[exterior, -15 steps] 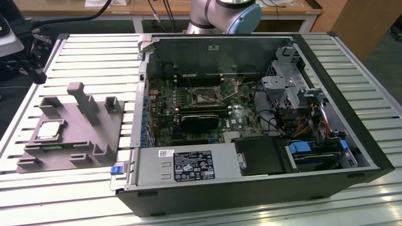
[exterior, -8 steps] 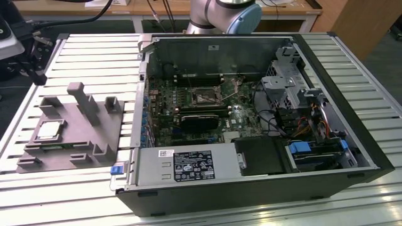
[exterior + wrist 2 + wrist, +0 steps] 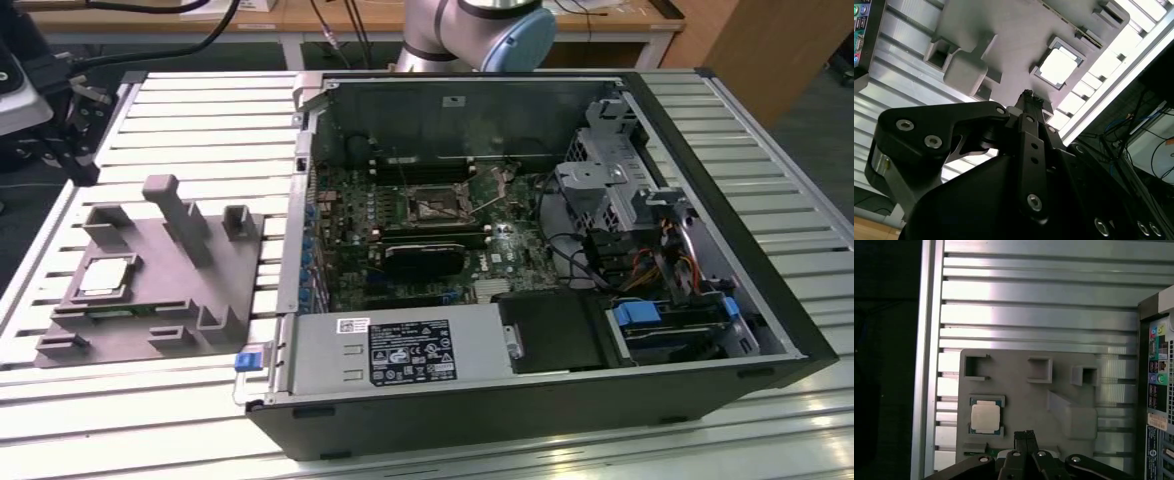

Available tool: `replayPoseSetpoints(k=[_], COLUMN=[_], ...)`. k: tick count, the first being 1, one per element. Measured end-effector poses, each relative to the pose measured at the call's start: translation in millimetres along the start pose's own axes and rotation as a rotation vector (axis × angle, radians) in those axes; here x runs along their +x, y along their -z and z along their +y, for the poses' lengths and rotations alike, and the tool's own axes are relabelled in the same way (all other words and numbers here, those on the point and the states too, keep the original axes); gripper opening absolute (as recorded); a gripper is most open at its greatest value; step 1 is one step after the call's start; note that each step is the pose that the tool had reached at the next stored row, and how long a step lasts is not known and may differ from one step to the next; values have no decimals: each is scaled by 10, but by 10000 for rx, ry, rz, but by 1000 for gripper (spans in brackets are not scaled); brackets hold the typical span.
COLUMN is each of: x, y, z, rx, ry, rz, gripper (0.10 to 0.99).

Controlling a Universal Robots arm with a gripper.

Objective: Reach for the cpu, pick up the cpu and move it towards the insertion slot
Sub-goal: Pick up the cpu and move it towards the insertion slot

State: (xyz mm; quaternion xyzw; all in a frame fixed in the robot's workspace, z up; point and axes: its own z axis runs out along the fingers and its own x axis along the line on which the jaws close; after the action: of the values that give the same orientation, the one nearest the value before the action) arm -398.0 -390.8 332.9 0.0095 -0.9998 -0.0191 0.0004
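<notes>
The cpu (image 3: 107,277) is a pale silvery square lying flat in a recess of the grey plastic fixture (image 3: 160,300), at the exterior view's left. Both wrist views look down on it from above: the cpu (image 3: 986,418) sits a little to one side of my gripper (image 3: 1025,436), whose two black fingers are pressed together with nothing between them. In the second wrist view the gripper (image 3: 1028,96) hangs well short of the cpu (image 3: 1057,66). The insertion slot (image 3: 438,205), a metal-framed socket with a dark centre, lies on the motherboard inside the open computer case.
The open case (image 3: 694,330) fills the table's middle and right, with a black finned module (image 3: 430,256), a power supply (image 3: 400,350) and a drive cage (image 3: 601,190). Upright grey posts (image 3: 176,215) rise from the fixture. The table (image 3: 200,110) is slatted aluminium.
</notes>
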Motion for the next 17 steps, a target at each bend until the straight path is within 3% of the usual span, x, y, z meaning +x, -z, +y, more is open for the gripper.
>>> replayPoseSetpoints(k=[17], x=[129], y=[-158], z=[-16], rx=[0], ry=[1], rz=[1], gripper=[106])
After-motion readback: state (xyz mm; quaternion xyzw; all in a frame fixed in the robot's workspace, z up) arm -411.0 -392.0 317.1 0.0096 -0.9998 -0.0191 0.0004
